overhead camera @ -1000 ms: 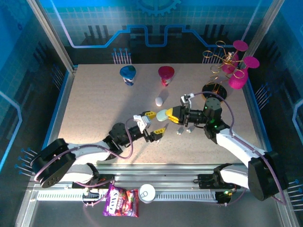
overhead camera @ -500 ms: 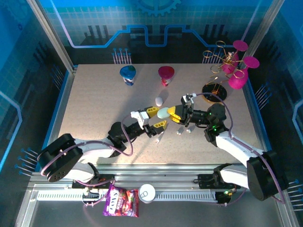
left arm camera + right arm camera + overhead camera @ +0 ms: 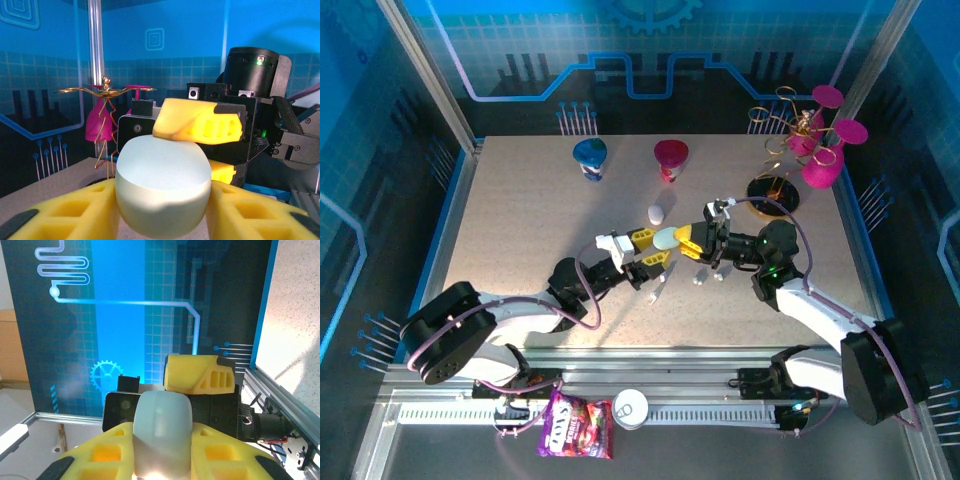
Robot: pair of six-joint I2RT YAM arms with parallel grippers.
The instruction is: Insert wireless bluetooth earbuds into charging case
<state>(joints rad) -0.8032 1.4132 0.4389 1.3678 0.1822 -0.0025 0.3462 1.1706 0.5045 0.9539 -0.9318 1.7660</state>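
A pale blue charging case (image 3: 665,239) hangs above the table's middle, gripped from one end. My left gripper (image 3: 653,248) is part open around its left end; in the left wrist view the case (image 3: 162,185) sits between both yellow fingers (image 3: 75,210). My right gripper (image 3: 682,241) is shut on the other end, and the case (image 3: 162,432) fills the space between its pads. Each wrist view shows the opposite gripper's yellow finger (image 3: 200,125) on top of the case. Tiny pale earbuds (image 3: 700,279) (image 3: 655,296) lie on the table below.
A white pebble-like case (image 3: 655,214) lies behind the grippers. A blue cup (image 3: 590,157) and a red cup (image 3: 670,158) stand at the back. A gold wire stand with magenta discs (image 3: 800,140) is at the back right. A snack bag (image 3: 577,424) lies on the front rail.
My left gripper has moved up slightly at the case and its jaws have narrowed around it. The right gripper rose slightly, still holding the case.
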